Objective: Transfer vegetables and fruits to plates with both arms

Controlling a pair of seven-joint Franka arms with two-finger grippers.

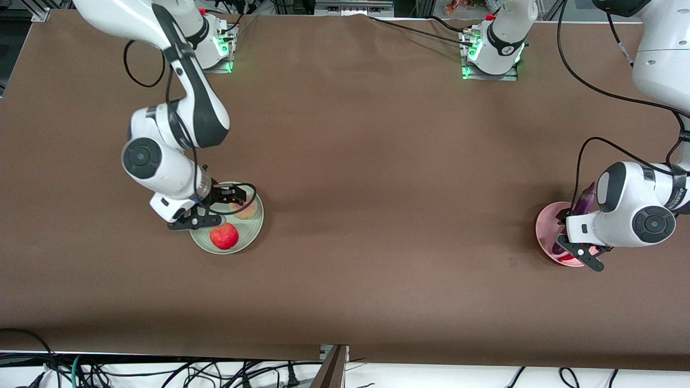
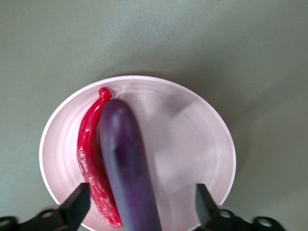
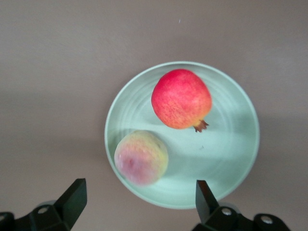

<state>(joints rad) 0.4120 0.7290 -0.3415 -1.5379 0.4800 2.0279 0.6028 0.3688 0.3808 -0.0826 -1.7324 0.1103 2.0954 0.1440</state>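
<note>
Brown matte counter [image 1: 356,178] with two round shallow plates: under the right claw [image 3: 139,204], fingers spread wide and empty, sits the pale green plate [image 3: 231,159] with one round red pomegranate [image 3: 181,98] with a little crown and one fuzzy yellowish-pink peach [image 3: 141,157], apart from each other. Under the left claw [image 2: 142,204], also wide and holding nothing, the pink plate [image 2: 192,139] has one long glossy purple eggplant [image 2: 126,163] lying touching one thin curved red chili [image 2: 91,154].
</note>
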